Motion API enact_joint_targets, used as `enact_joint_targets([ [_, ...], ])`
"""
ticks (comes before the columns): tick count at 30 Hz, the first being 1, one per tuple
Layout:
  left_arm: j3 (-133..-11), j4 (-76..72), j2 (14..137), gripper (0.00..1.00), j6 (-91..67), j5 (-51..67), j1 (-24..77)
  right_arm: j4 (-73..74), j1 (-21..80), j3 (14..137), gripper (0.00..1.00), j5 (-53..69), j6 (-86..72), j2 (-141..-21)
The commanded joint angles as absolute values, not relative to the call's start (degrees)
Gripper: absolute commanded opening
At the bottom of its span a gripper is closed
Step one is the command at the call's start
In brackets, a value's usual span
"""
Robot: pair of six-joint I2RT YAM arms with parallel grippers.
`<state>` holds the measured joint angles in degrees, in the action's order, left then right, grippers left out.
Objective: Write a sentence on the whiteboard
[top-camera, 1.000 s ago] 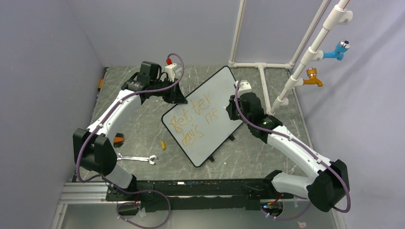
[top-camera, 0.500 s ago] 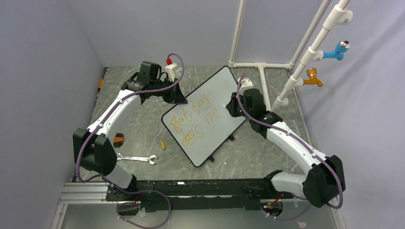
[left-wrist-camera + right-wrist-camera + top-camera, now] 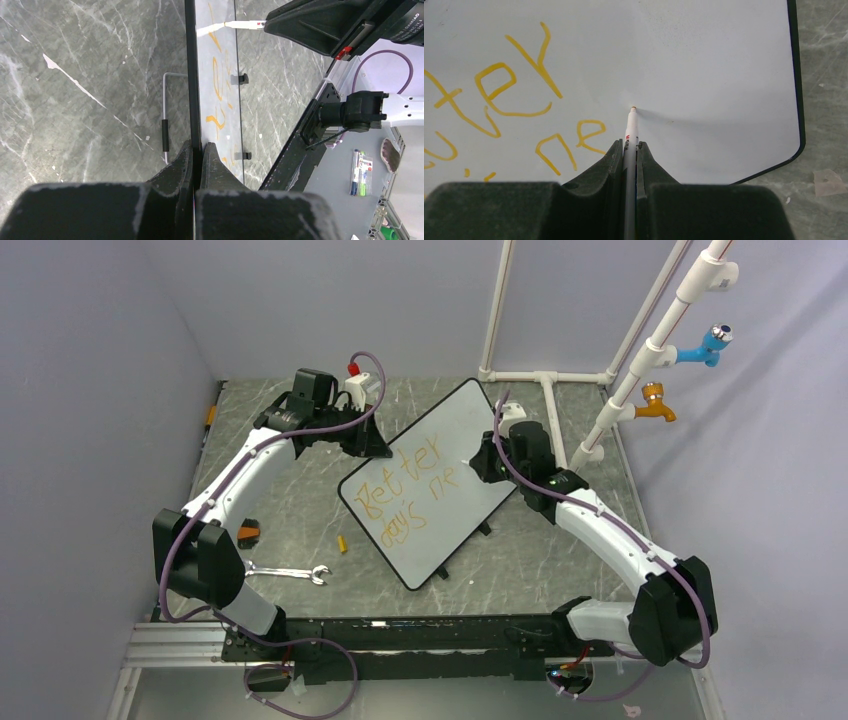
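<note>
The whiteboard (image 3: pixel 470 420) lies tilted on the table, black-framed, and also shows in the right wrist view (image 3: pixel 704 60). The sentence (image 3: pixel 410 495) in orange reads "Better" above "days ne", partly seen in the right wrist view (image 3: pixel 524 100). My left gripper (image 3: pixel 375 445) is shut on the whiteboard's black frame edge (image 3: pixel 192 75). My right gripper (image 3: pixel 630 150) is shut on a white marker (image 3: pixel 630 132); its orange tip meets the board just right of "ne". In the top view the right gripper (image 3: pixel 478 462) is over the board's right part.
A silver wrench (image 3: pixel 290 573), a small orange marker cap (image 3: pixel 342 543) and a black-orange item (image 3: pixel 248 533) lie on the grey marble table left of the board. White pipes with blue and orange taps (image 3: pixel 655 400) stand at the back right.
My right arm has moved the marker only slightly. The left arm and the board have not moved.
</note>
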<state>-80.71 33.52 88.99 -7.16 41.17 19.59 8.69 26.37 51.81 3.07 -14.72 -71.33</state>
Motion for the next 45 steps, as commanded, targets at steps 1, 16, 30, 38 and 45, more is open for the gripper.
enact_joint_targets([
  [1, -81.21, 34.52, 89.03, 0.0, -2.46, 42.71, 21.4, 4.93, 26.26, 53.99, 0.0, 6.62, -15.03, -71.77],
  [16, -81.3, 34.46, 88.94, 0.0, -2.46, 42.74, 21.45, 4.75, 26.26, 50.81, 0.0, 10.41, -15.7, -71.59],
  [30, -81.32, 34.44, 88.78, 0.0, -2.59, 42.77, 21.45, 6.69, 26.29, 45.37, 0.0, 10.06, -16.78, -67.28],
  [38, -81.15, 34.32, 88.64, 0.0, -2.64, 42.76, 21.43, 9.21, 26.24, 46.28, 0.0, 4.81, -16.7, -67.38],
  [45, -81.04, 34.21, 88.42, 0.0, -2.64, 42.8, 21.44, 10.11, 26.32, 49.61, 0.0, 2.22, -16.44, -69.41],
])
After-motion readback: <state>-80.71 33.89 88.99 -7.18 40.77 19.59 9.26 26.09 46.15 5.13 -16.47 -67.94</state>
